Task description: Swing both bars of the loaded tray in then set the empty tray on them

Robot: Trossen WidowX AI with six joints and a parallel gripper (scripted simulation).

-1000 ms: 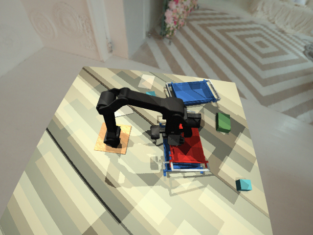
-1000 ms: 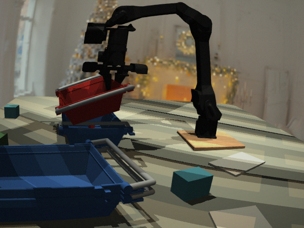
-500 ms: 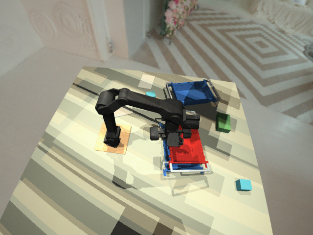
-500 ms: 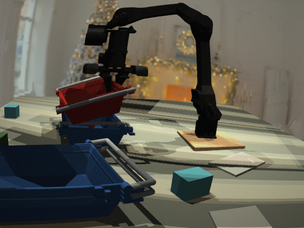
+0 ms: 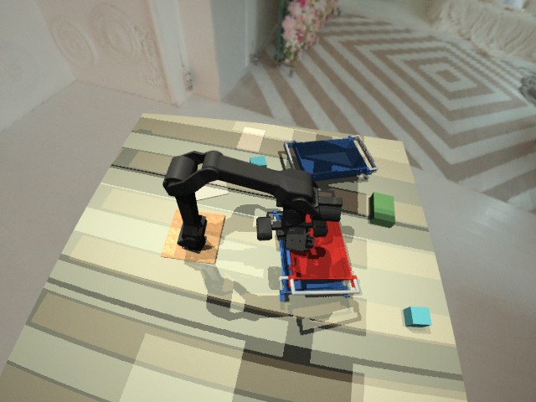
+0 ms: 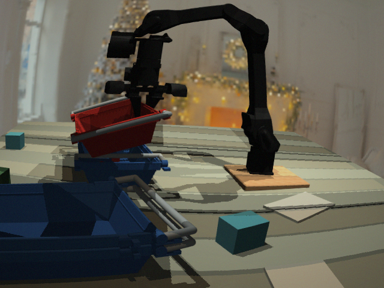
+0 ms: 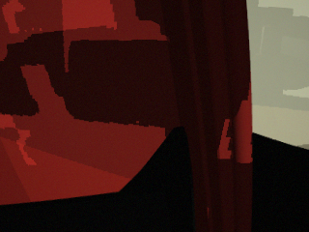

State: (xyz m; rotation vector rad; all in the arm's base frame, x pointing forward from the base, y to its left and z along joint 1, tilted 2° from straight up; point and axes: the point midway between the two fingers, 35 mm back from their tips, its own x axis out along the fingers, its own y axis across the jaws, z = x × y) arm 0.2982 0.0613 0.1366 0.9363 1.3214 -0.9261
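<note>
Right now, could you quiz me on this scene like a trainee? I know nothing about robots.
1. True or false: the red tray hangs level.
2. What does the gripper hold? A) a teal block B) the red tray C) nothing
3. Fill in: directly under the red tray stands a ____ tray.

Key:
1. False; it is tilted, its end away from the arm's base hanging lower.
2. B; the jaws are shut on its wall.
3. Blue; a second blue tray stands apart, nearer the exterior camera.
</note>
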